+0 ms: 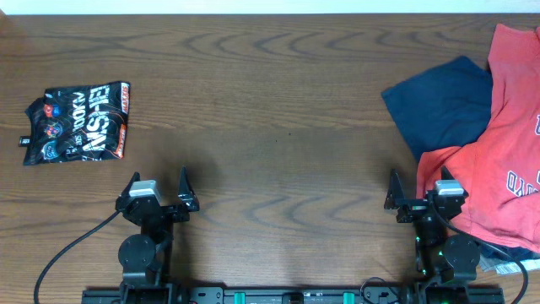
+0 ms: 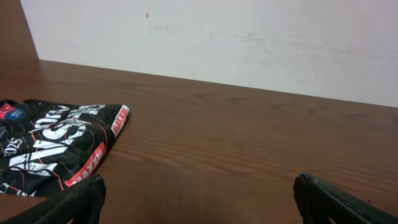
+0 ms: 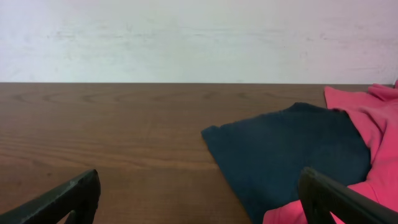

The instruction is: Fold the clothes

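Overhead — left pincer [image 1: 159,179], right pincer [image 1: 418,179] agape, empty

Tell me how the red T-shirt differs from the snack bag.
The T-shirt is orange-red cloth, rumpled at the right edge; the snack bag is glossy black with print, at the left. The T-shirt is larger than the snack bag. The T-shirt overlaps a navy cloth; the snack bag lies alone. Both rest on the table.

A: What lay near the left claw [image 1: 159,182]?
B: A glossy black snack bag [image 1: 76,122], ahead and to its left on the bench [image 1: 278,101].
A: And near the right claw [image 1: 419,187]?
B: A navy cloth [image 1: 443,101], ahead of it.
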Motion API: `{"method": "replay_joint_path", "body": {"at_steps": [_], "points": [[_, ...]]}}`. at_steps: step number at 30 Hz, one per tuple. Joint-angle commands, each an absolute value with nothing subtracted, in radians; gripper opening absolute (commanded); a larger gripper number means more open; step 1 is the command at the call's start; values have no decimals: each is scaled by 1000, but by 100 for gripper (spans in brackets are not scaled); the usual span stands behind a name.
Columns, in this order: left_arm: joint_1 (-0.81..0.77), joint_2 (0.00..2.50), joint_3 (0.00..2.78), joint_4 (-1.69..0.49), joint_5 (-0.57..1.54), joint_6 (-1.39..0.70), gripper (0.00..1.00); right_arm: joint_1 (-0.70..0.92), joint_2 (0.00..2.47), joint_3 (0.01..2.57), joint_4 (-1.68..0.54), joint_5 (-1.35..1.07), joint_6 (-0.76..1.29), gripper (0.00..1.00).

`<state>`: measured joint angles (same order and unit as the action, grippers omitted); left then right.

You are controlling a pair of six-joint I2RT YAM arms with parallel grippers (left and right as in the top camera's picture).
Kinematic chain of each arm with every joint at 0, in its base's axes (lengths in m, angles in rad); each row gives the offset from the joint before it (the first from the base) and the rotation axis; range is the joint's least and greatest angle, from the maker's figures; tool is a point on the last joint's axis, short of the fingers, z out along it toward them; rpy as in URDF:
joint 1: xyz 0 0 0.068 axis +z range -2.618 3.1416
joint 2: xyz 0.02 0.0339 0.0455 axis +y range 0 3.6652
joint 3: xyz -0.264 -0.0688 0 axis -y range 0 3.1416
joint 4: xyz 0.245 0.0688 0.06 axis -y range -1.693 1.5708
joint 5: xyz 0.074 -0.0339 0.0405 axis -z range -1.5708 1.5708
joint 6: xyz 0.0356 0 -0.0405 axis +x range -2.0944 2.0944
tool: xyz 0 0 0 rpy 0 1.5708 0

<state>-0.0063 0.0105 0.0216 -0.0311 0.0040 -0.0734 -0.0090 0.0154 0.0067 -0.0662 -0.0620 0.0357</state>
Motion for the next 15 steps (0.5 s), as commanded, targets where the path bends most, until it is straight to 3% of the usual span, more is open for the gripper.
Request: {"method": "replay_joint_path", "body": {"at_steps": [1, 15], "points": [[-1, 11, 4, -73, -9, -60, 98, 3, 13, 6, -71, -56, 21, 99], [-1, 11, 4, -73, -9, -60, 98, 3, 13, 6, -71, -56, 21, 99]]}}
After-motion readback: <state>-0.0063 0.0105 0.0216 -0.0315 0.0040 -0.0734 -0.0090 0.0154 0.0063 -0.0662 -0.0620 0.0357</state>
